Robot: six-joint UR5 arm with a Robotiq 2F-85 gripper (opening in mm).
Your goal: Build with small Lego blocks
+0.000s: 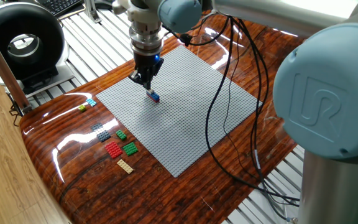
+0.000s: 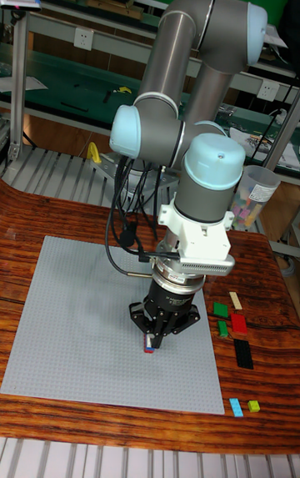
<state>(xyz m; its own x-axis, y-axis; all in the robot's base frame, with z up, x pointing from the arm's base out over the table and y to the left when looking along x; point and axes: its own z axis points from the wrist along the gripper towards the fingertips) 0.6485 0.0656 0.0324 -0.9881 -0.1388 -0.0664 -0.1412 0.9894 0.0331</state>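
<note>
Hovering low over the grey baseplate (image 1: pixel 185 118), the gripper (image 1: pixel 146 84) is pointing straight down.
Its fingertips are sitting close together just above a small red-and-blue Lego stack (image 1: pixel 154 96); whether they are touching it is unclear.

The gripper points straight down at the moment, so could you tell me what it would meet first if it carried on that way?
The gripper would most likely meet the small stack of Lego blocks just beneath its fingertips, standing on the grey baseplate. Depth is hard to judge, so it may already be touching them.
</note>
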